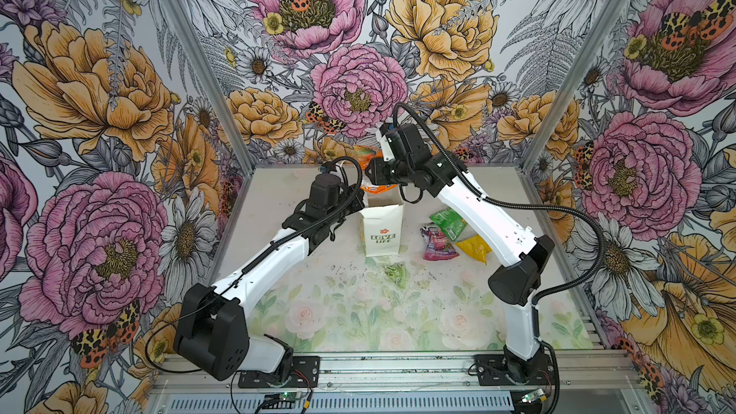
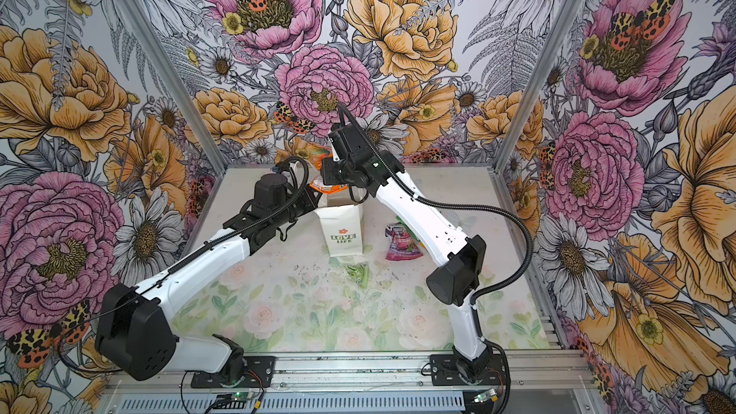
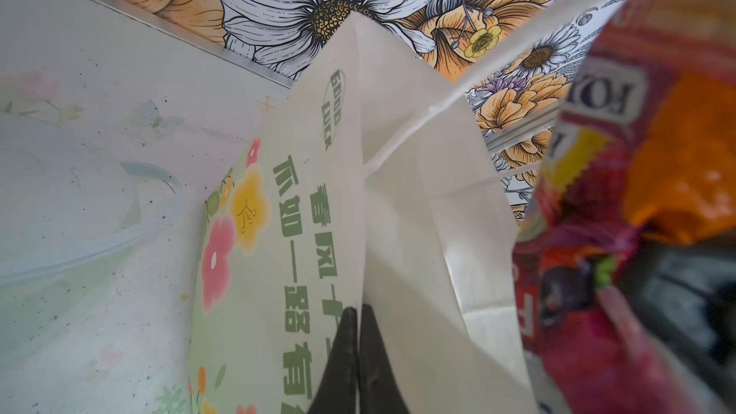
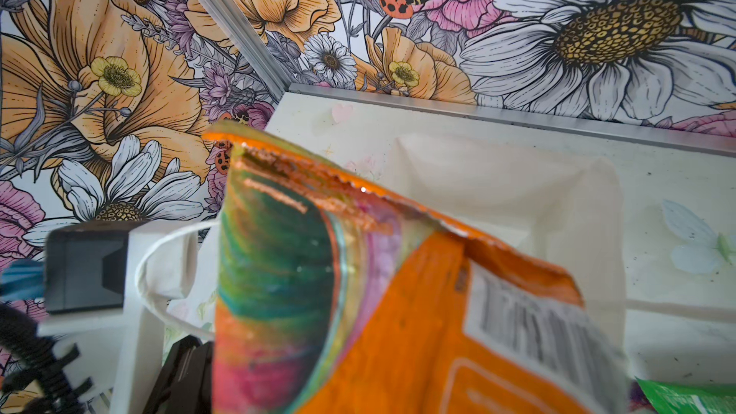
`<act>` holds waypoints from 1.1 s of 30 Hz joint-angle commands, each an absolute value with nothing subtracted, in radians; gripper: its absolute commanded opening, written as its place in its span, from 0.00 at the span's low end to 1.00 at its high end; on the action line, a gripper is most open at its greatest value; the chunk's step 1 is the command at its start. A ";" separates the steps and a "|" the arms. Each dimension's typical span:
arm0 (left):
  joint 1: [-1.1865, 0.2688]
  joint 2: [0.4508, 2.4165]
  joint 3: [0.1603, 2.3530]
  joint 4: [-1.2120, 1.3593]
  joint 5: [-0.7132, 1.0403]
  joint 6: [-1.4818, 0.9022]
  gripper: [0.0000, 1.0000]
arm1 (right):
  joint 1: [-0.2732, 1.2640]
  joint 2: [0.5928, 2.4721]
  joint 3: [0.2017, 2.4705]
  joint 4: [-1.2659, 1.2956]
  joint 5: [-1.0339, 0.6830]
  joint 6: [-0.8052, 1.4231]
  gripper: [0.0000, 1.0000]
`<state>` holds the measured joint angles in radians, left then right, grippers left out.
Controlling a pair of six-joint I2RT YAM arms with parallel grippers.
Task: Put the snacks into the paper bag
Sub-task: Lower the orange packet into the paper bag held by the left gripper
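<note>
The white paper bag (image 1: 382, 232) (image 2: 343, 234) stands upright mid-table, its "LOVE LIFE" side facing front. My left gripper (image 3: 358, 310) (image 1: 360, 200) is shut on the bag's (image 3: 302, 213) upper edge, one finger on each side of the wall. My right gripper (image 1: 371, 176) (image 2: 326, 175) hovers over the bag's open mouth (image 4: 498, 193), holding an orange snack packet (image 4: 398, 312) (image 1: 376, 189) (image 3: 645, 177) that hides its fingers. On the table right of the bag lie a green snack (image 1: 448, 221), a purple-pink one (image 1: 438, 244) (image 2: 402, 244) and a yellow one (image 1: 474, 248). A small pale green packet (image 1: 395, 274) (image 2: 359, 272) lies before the bag.
Flowered walls with aluminium posts close in the back and both sides of the table (image 1: 342, 312). The bag's cord handle (image 3: 517, 45) runs close to the held packet. Both arm bases sit on the front rail (image 1: 398, 368).
</note>
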<state>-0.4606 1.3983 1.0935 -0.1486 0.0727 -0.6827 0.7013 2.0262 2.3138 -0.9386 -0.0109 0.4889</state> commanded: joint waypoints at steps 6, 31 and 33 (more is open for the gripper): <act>-0.459 1.388 1.092 -0.120 0.095 -0.684 0.00 | 0.683 2.049 2.313 -0.894 0.005 0.489 0.43; -0.459 1.388 1.101 -0.127 0.093 -0.683 0.00 | 0.657 2.078 2.255 -0.893 -0.019 0.494 0.52; -0.460 1.388 1.101 -0.127 0.093 -0.681 0.00 | 0.655 2.082 2.255 -0.893 -0.020 0.495 0.52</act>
<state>-0.4606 1.3983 1.0935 -0.1513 0.0727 -0.6827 0.6594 2.0651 2.2559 -0.9371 -0.0090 0.4892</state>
